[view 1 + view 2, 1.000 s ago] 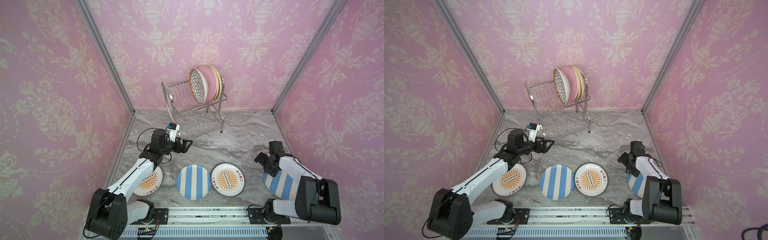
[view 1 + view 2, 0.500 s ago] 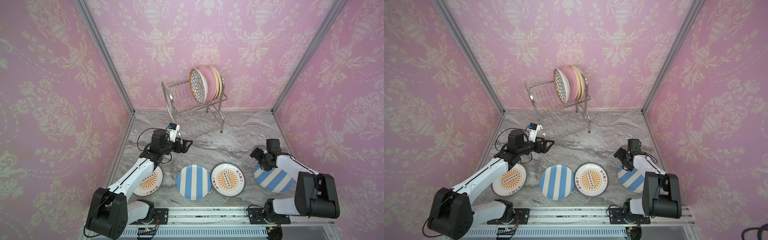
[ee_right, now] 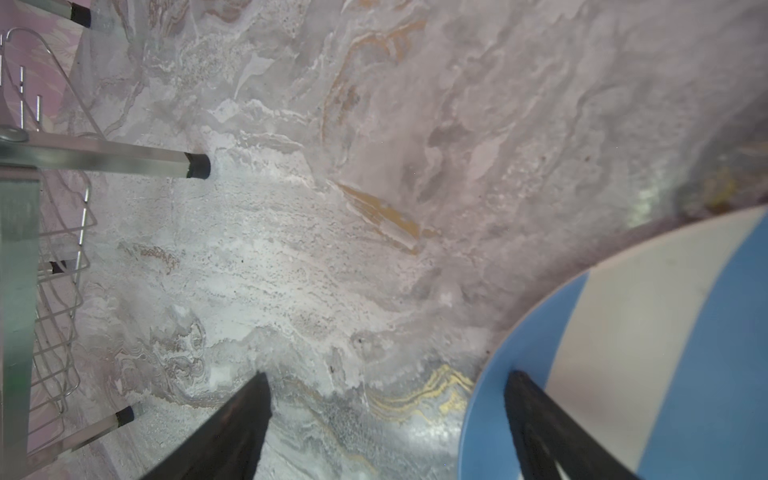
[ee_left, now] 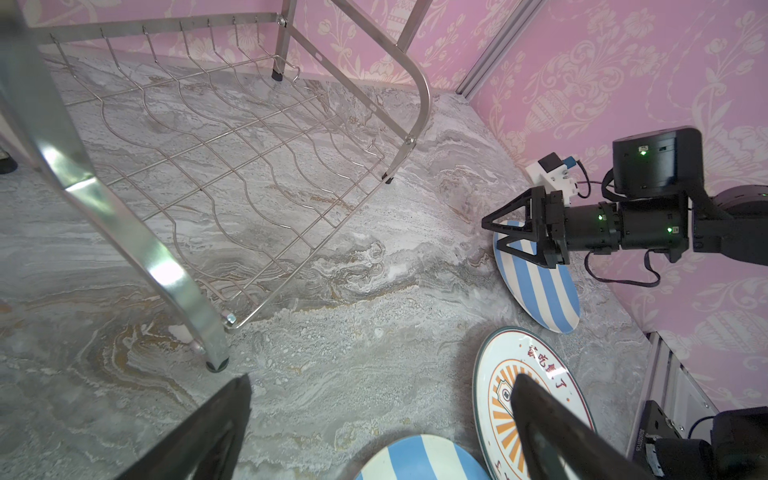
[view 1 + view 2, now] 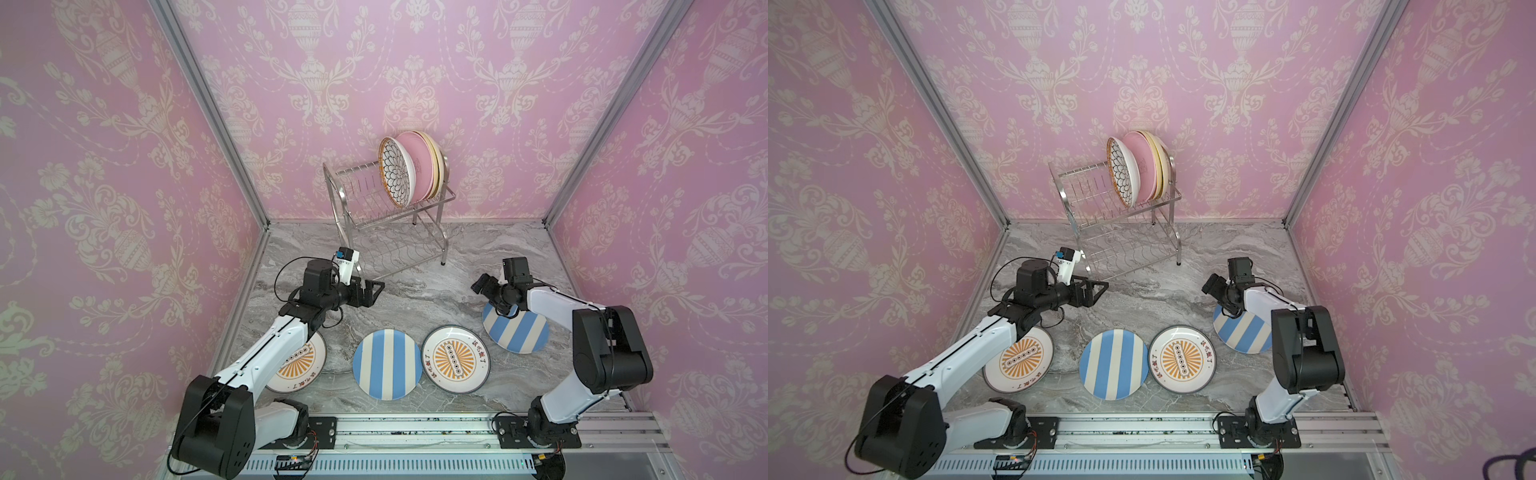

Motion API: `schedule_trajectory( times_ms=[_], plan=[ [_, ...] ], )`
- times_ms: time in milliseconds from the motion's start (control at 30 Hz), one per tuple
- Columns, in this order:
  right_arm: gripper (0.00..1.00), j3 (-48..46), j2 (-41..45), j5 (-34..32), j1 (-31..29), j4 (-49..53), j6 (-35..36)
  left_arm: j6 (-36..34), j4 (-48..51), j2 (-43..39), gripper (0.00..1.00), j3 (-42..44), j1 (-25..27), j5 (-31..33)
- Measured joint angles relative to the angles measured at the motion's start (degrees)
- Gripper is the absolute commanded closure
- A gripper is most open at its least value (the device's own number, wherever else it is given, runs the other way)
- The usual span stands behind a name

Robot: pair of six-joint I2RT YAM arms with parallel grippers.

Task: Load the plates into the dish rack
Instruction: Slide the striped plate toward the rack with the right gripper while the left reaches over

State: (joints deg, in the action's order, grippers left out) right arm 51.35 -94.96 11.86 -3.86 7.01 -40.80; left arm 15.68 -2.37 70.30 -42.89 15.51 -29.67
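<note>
The dish rack stands at the back wall. Its upper tier holds a black-petal plate, a pink plate and a pale one behind. Flat on the marble lie two sunburst plates and two blue-striped plates. My right gripper is open, straddling the far rim of the right striped plate. One finger is over the plate and one over the table. My left gripper hangs open and empty in front of the rack's lower shelf.
Pink patterned walls close in the left, back and right sides. An aluminium rail with both arm bases runs along the front. In the left wrist view the rack's near leg stands close to my left fingers.
The right gripper has moved left and away from the front. The right striped plate has shifted the same way and its far rim is still partly hidden under the gripper. The left arm has stayed still.
</note>
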Motion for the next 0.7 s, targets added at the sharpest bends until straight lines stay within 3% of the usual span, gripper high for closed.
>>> schedule_trajectory(
  times_ms=[200, 367, 500, 633, 700],
  plan=[
    [0.13, 6.14, -1.86, 1.44, -2.67, 1.27, 1.62, 0.00, 0.26, 0.02, 0.01, 0.00, 0.00, 0.02],
    [0.14, 6.91, 4.70, 0.00, -2.14, 7.82, 5.42, 0.00, 0.26, 0.72, 0.01, 0.00, 0.07, 0.20],
    [0.15, 3.98, 14.56, -2.43, 4.85, 13.84, 7.43, 0.00, 0.00, 0.76, 0.01, 0.00, 0.11, 0.22],
    [0.17, -4.68, 25.55, -5.95, 15.96, 18.88, 8.17, 0.00, -1.07, 0.92, 0.01, 0.00, 0.11, 0.20],
    [0.18, -7.98, 29.77, -7.43, 18.43, 21.88, 8.46, 0.02, -1.29, 1.14, 0.01, 0.00, 0.11, 0.20]
  ],
)
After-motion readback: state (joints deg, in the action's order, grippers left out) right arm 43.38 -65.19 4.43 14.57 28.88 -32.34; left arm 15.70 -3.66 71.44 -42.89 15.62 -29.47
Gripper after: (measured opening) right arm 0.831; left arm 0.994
